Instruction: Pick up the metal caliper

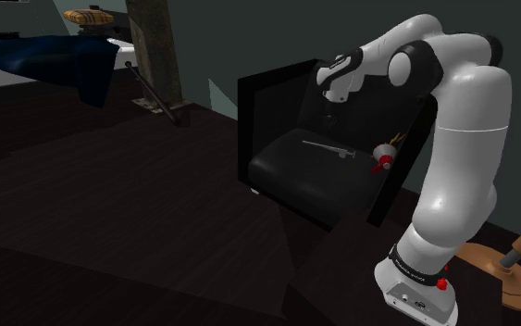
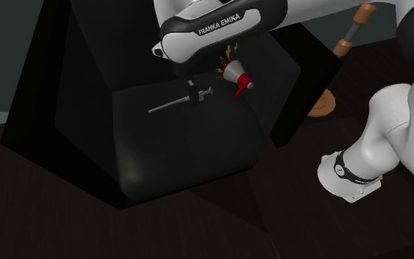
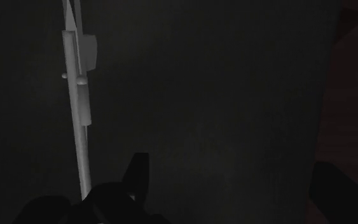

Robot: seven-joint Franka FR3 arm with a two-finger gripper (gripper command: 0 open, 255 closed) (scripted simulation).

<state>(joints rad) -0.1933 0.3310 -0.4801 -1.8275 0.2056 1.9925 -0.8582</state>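
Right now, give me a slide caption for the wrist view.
Open claw over a black seat; the grey caliper lies beside one finger, not between them.

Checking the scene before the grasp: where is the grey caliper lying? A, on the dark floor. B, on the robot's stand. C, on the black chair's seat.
C: the caliper lies flat on the black chair's seat.

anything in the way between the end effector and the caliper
Nothing visible does. The caliper lies bare on the black seat, just beside the open end effector. The red and white megaphone sits apart from it.
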